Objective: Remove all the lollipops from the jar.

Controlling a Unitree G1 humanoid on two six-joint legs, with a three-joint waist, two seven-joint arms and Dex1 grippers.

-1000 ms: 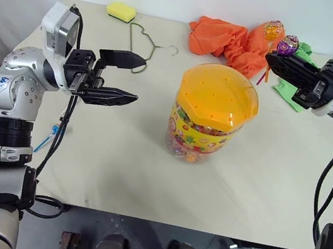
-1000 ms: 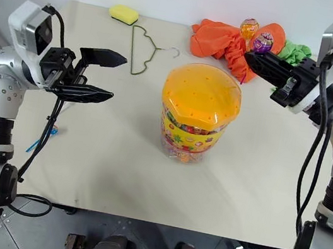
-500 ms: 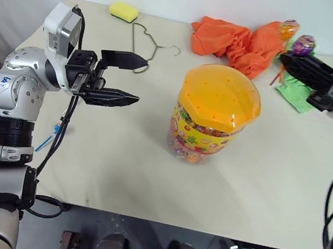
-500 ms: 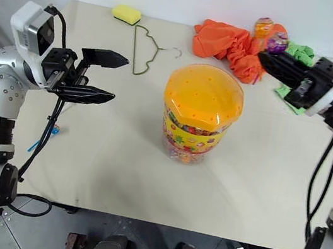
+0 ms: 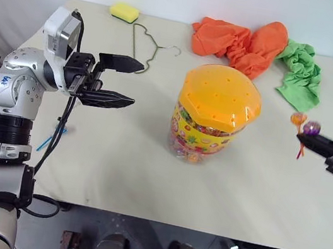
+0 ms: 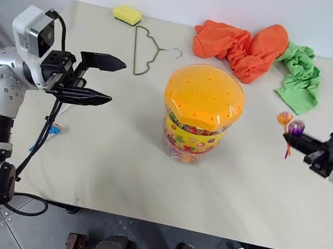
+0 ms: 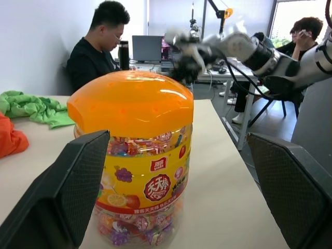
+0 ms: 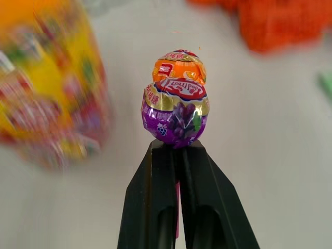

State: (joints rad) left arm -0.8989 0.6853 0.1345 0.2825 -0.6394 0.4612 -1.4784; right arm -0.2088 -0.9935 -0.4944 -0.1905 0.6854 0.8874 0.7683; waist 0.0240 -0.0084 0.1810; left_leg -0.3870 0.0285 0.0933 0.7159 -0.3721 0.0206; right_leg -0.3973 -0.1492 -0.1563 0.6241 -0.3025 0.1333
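The jar (image 5: 215, 115) stands upright near the middle of the pale counter (image 5: 115, 161), its domed orange lid (image 5: 221, 96) on and dotted with small holes. The left gripper (image 5: 122, 81) hangs at the jar's left, well apart from it, its two black fingers spread wide with nothing between them.

At the counter's right edge, the right gripper (image 5: 305, 140) has its fingers pressed together on the sticks of two lollipops (image 5: 305, 125), one in an orange wrapper, one in purple. From the head these are small blobs. The right wrist view gives them close: the purple lollipop (image 8: 175, 111) sits right at the fingertips with a grape picture on its foil, the orange lollipop (image 8: 179, 66) touches it just behind, and both carry small print too fine to read.

The left wrist view looks at the jar from the side and shows what the head views hardly give: wrapped sweets packed behind the clear wall, and a yellow label (image 7: 148, 181) with fruit pictures, red characters and a small red logo square. It also takes in a person (image 7: 98, 46) seated at a desk beyond the counter.

At the far edge lie a yellow sponge (image 5: 121, 11), a wire hanger (image 5: 145, 42), an orange cloth (image 5: 238, 39) and a green cloth (image 5: 303, 74).
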